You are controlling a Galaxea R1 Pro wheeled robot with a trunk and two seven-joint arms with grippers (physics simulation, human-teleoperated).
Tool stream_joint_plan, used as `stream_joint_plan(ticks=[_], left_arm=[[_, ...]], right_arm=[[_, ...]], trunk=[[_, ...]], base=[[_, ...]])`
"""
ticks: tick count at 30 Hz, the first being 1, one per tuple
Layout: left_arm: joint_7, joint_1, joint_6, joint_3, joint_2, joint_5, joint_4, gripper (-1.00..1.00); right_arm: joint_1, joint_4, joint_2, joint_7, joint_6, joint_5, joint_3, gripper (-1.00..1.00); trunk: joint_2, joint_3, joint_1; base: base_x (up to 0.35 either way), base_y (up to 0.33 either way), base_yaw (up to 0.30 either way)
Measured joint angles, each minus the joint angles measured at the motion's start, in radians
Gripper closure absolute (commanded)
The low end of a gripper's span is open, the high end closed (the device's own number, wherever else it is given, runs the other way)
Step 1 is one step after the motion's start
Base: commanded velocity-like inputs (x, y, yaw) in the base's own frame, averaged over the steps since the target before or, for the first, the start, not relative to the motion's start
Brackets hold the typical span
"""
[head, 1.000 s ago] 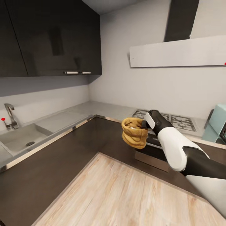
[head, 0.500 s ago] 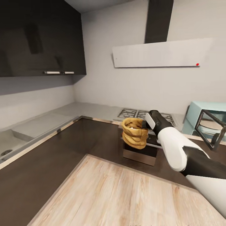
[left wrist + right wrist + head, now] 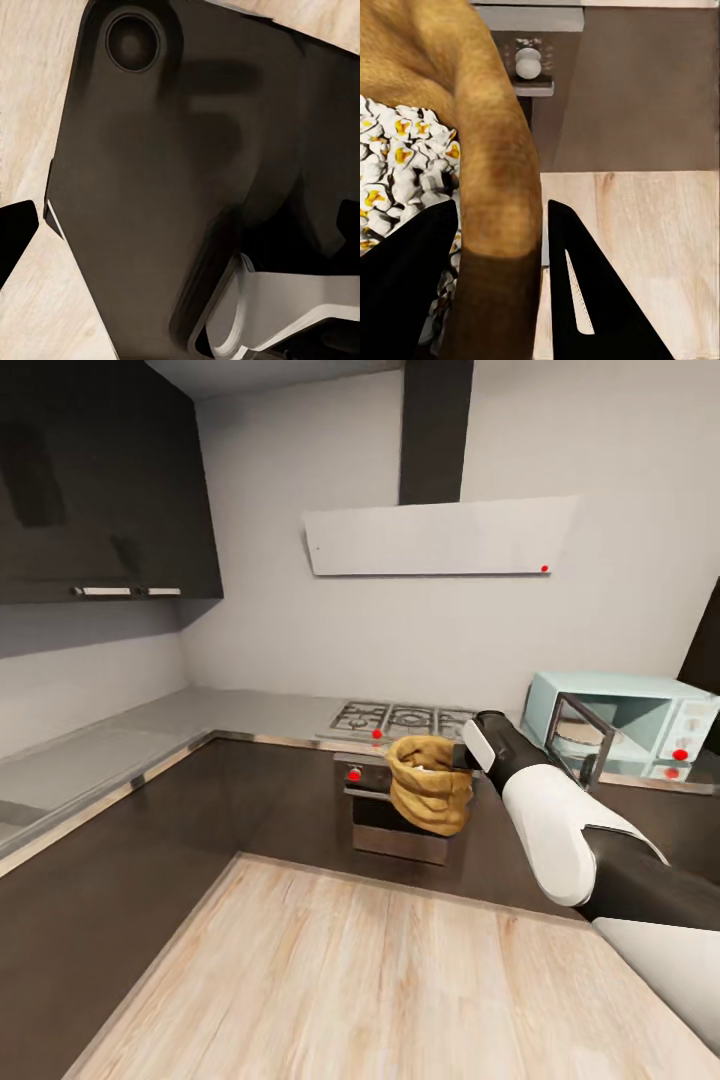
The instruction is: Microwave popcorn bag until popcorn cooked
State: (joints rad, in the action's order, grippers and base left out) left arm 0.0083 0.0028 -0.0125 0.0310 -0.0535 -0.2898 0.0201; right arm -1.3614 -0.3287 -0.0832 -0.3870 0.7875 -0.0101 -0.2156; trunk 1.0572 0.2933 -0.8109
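Grey countertop (image 3: 250, 712) – wood floor (image 3: 380, 980) below.

My head cam looks forward and down across the kitchen corner from well back. Right wrist cam sits right up against the popcorn bag (image 3: 472, 150) rim; both catch that bag (image 3: 430, 785) and the wood floor (image 3: 380, 980). Left wrist cam stares point-blank at dark robot body.

I can read no words, numbers or brand marks anywhere: not on the microwave (image 3: 622, 724), not on the popcorn bag (image 3: 430, 782) I carry, nor on the hood above the cooktop.
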Motion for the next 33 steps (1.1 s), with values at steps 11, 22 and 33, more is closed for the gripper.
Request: stream_joint_plan(ticks=[11,22,33], left_arm=[[-0.001,0.000,0.000,-0.001,0.002,-0.003,0.000,-1.00],[-0.001,0.000,0.000,-0.003,0.002,-0.003,0.000,-1.00],[-0.001,0.000,0.001,-0.004,0.002,0.000,-0.001,-1.00]], right_arm=[[0.000,0.043,0.081,0.009,0.003,-0.007,0.001,1.00],[0.000,0.044,0.109,0.010,0.002,0.000,0.000,1.00],[0.000,0.074,0.123,0.008,0.002,-0.001,0.000,1.00]], trunk=[[0.000,0.000,0.001],[0.000,0.000,0.001],[0.000,0.000,0.001]], base=[[-0.262,0.000,-0.288],[-0.001,0.000,-0.288],[0.000,0.000,-0.288]])
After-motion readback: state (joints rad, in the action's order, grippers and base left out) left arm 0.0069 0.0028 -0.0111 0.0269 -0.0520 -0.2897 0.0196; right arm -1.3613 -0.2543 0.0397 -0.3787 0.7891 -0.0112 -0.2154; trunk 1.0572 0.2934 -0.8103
